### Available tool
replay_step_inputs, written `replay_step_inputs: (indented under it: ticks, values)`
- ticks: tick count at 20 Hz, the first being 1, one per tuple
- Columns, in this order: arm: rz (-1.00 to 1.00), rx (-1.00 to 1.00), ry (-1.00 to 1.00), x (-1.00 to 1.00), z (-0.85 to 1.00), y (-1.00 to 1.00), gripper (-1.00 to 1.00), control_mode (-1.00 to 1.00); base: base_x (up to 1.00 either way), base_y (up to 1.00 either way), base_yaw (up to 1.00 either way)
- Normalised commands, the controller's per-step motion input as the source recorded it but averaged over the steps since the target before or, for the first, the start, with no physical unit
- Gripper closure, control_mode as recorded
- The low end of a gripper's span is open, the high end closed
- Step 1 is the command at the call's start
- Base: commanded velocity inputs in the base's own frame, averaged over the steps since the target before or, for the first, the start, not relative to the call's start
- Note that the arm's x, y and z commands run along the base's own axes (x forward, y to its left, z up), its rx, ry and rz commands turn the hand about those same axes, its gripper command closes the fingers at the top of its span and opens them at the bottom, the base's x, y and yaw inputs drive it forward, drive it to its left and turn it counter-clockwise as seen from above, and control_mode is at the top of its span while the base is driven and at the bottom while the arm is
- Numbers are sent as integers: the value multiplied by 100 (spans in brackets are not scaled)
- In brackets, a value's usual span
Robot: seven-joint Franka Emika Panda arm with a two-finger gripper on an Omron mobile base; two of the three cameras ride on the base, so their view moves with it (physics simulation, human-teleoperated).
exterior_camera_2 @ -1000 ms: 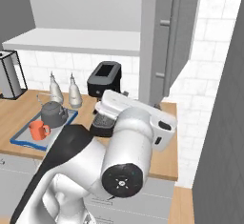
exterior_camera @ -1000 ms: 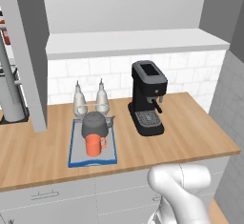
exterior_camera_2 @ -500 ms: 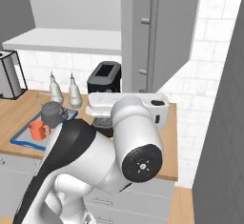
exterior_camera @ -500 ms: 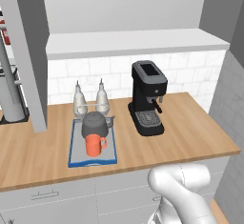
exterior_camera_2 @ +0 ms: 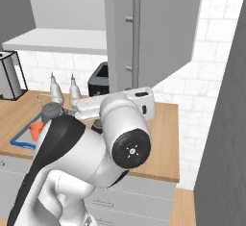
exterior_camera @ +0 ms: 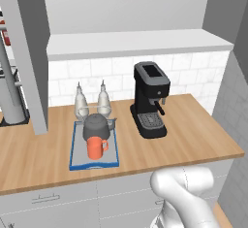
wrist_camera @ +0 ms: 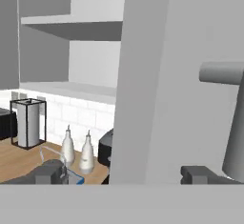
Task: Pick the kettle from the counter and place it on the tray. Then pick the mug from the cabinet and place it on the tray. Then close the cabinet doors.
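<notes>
The dark grey kettle [exterior_camera: 97,126] and the orange mug [exterior_camera: 96,148] both stand on the blue-rimmed tray [exterior_camera: 77,163] on the wooden counter [exterior_camera: 193,135]. In the right base view the tray [exterior_camera_2: 19,139], mug [exterior_camera_2: 35,131] and kettle [exterior_camera_2: 49,111] lie left of my arm. The right cabinet door [exterior_camera_2: 158,23] hangs partly open, its silver bar handle [exterior_camera_2: 136,37] facing out. My gripper [wrist_camera: 126,174] is open, empty, and close up to this door panel [wrist_camera: 157,75], with the handle [wrist_camera: 231,118] just right of it. The cabinet's shelf [wrist_camera: 71,26] shows beyond the door's edge.
Two pale shakers [exterior_camera: 81,103] [exterior_camera: 103,102] stand behind the tray. A black coffee machine [exterior_camera: 151,101] sits right of them. The left cabinet door [exterior_camera: 26,52] hangs over the counter's left part. A metal-framed holder [wrist_camera: 28,123] stands far left.
In the right base view the right cabinet door and its handle have swung leftward, and my arm has turned with it. Tray, kettle and mug have not moved.
</notes>
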Motion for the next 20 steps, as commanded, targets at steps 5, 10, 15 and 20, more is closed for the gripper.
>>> replay_step_inputs:
  ticks: [5,10,15,20]
  values:
    - [3,-16,0,8,0,44,-100,-100,0,0,0]
    - [5,-16,0,16,1,39,-100,-100,0,0,0]
    - [24,-13,0,19,5,2,-100,-100,0,0,0]
    - [28,-17,0,25,0,7,-100,-100,0,0,0]
